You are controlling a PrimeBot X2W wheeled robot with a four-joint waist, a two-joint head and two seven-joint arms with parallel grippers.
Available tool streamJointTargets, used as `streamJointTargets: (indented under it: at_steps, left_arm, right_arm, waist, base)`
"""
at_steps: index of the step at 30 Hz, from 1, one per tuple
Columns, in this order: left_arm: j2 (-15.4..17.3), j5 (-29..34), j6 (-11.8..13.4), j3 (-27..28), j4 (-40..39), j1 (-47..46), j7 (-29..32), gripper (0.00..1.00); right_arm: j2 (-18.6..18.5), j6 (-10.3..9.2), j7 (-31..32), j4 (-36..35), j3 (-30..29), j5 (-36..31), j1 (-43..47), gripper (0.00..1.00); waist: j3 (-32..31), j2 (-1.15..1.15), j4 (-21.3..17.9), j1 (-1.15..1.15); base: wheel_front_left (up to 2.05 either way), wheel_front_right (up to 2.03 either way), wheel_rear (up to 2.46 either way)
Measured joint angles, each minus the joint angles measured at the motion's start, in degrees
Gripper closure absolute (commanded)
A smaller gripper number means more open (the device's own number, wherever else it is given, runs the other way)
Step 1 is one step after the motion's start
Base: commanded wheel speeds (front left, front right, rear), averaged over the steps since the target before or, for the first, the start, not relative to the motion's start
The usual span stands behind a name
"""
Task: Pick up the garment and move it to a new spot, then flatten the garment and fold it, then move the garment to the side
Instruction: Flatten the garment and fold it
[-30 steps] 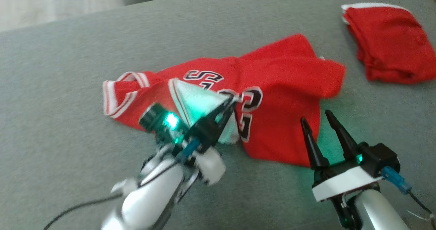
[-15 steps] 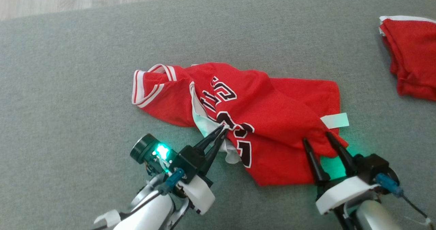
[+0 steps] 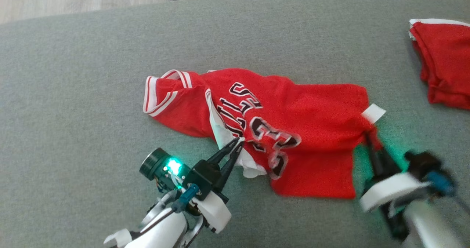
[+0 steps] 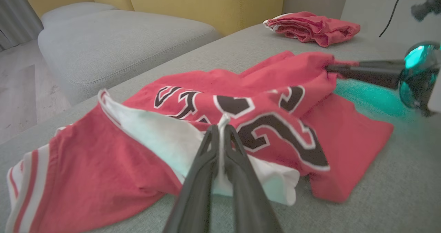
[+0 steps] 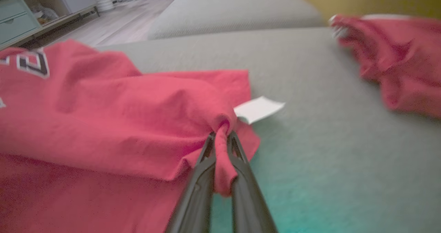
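Since both sets of fingers were pinched shut on cloth, this looked like the spreading-out part. The left fingers (image 4: 214, 138) had closed on a white inside edge (image 4: 165, 136) next to the printed numbers. The right fingers (image 5: 211, 145) had nipped a bunched red fold at the hem corner, just beside the white tag (image 3: 373, 113). Gripping the middle of the near side and the hem end made sense if the plan was to pull the red jersey (image 3: 301, 108) taut and flat. It lay rumpled, print up, mid grey sofa cushion (image 3: 91, 75), well apart from a folded red garment (image 3: 444, 61) off right. Folding wasn't started, I'd say.
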Motion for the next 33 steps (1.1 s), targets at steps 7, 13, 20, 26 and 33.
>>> streamJointTargets:
  at_steps: [7, 13, 20, 26, 33]
  left_arm:
    - [-0.2, -0.1, 0.8, -0.2, 1.2, 0.0, 0.1, 0.0]
    - [-0.6, 0.0, 2.3, -0.7, 2.3, 0.0, 0.7, 0.0]
    - [-0.8, -0.2, 5.5, 0.2, 3.1, 0.6, 0.1, 0.0]
    - [-0.7, -1.4, 8.8, 2.1, 3.7, 4.0, -0.5, 0.0]
    - [-0.3, -3.6, 9.1, 4.1, 6.2, 4.3, -2.0, 0.0]
  right_arm:
    - [-4.3, 0.0, 0.0, -1.1, -5.8, -4.7, -10.3, 1.0]
    - [-6.5, 0.0, 0.0, 4.1, -6.3, -7.0, -19.2, 0.0]
    - [-4.2, 0.0, 0.0, 1.3, -6.8, -7.4, -16.1, 0.0]
    - [-1.8, 0.0, 0.0, -2.2, -8.4, -7.4, -8.3, 0.0]
    - [-1.0, 0.0, 0.0, -5.2, -8.3, -7.6, -5.2, 0.0]
  waist:
    - [0.8, 0.0, -0.5, 0.0]
    - [1.5, 0.0, 0.0, 0.0]
    - [1.2, 0.0, 0.6, 0.0]
    - [0.7, 0.0, 0.5, -0.01]
    - [0.4, 0.0, -0.7, 0.0]
  base:
    - [0.0, 0.0, 0.0]
    - [0.0, 0.0, 0.0]
    - [0.0, 0.0, 0.0]
    - [0.0, 0.0, 0.0]
    - [0.0, 0.0, 0.0]
